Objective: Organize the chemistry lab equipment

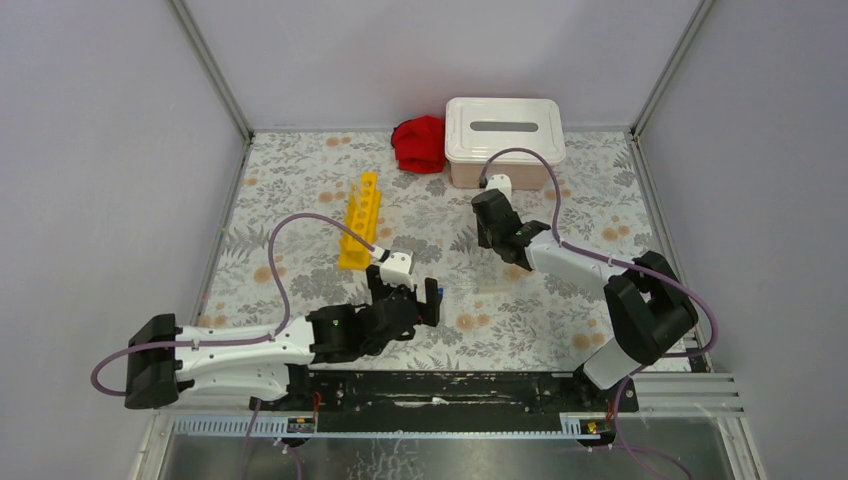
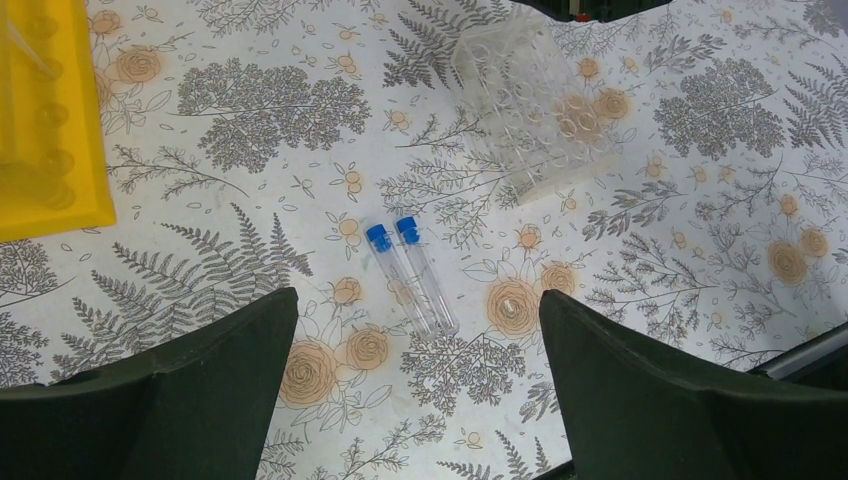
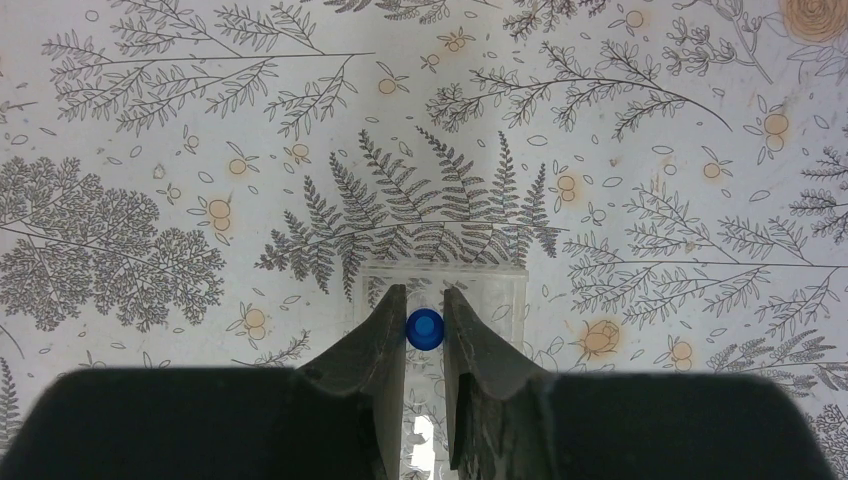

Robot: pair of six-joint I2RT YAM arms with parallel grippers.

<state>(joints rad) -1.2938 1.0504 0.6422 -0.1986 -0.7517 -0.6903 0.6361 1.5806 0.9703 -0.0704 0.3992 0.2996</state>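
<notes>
- Currently your right gripper (image 3: 425, 300) is clamped on one small clear blue-capped tube (image 3: 425, 329). The tube is upright, with its cap showing between the fingertips.
- That tube is directly over the clear plastic tube rack (image 3: 490, 295). You can't tell from the wrist view whether its lower end is seated in a hole.
- Your left gripper (image 2: 415, 298) is spread wide and grips nothing. It hangs well above the floral-print table cover (image 2: 250, 100).
- Two more blue-capped clear tubes (image 2: 428, 278) lie flat on the cover, side by side. They are framed between the left fingers, caps pointing away from the wrist camera.
- The clear rack stands just beyond those two tubes, tilted in the left wrist view.
- The long yellow plastic test-tube rack with round holes (image 1: 362, 222) lies left of centre, beyond the left gripper and apart from both arms.
- The pinkish bin with white lid (image 1: 505, 130) is at the far edge with its lid on. A crumpled red cloth (image 1: 420, 143) lies just beside its left side.
</notes>
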